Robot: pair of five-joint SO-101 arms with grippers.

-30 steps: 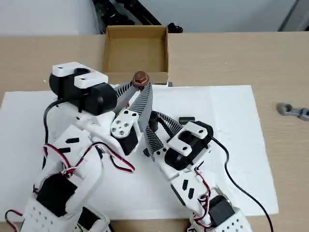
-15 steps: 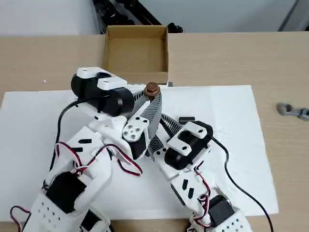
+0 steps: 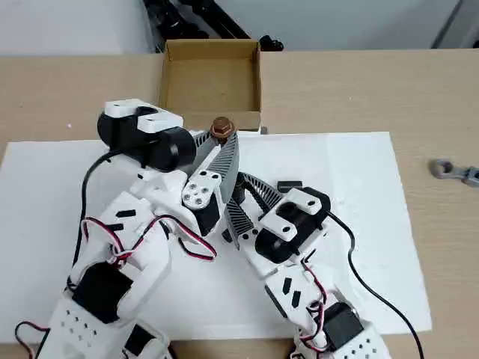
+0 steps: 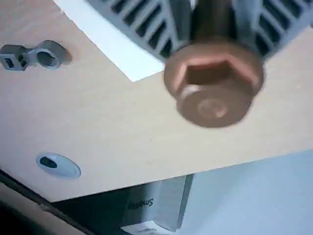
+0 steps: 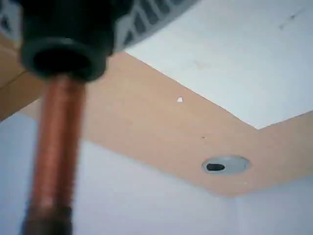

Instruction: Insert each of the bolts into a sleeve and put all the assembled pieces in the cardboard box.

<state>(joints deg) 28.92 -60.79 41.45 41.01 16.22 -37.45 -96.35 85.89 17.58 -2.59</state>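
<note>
My left gripper [image 3: 221, 134] is shut on a copper bolt [image 3: 221, 126], just in front of the cardboard box [image 3: 212, 75]. In the left wrist view the bolt's hex head [image 4: 213, 88] sticks out past the grey ribbed fingers [image 4: 142, 22]. My right gripper [image 3: 233, 198] sits close under the left fingers, over the white sheet. It is shut on a black sleeve [image 5: 63, 44], and a copper threaded shaft [image 5: 56, 156] pokes out of that sleeve. Another small black sleeve [image 3: 290, 185] lies on the sheet beside the right arm.
The white sheet [image 3: 352, 224] covers the middle of the wooden table. A grey metal piece [image 3: 449, 170] lies on bare wood at the far right and shows as the grey piece [image 4: 34, 55] in the left wrist view. The box is open-topped. A cable grommet [image 5: 226, 165] sits in the tabletop.
The left arm swung right with the bolt, then came back left and slightly toward the box. The right arm has kept still.
</note>
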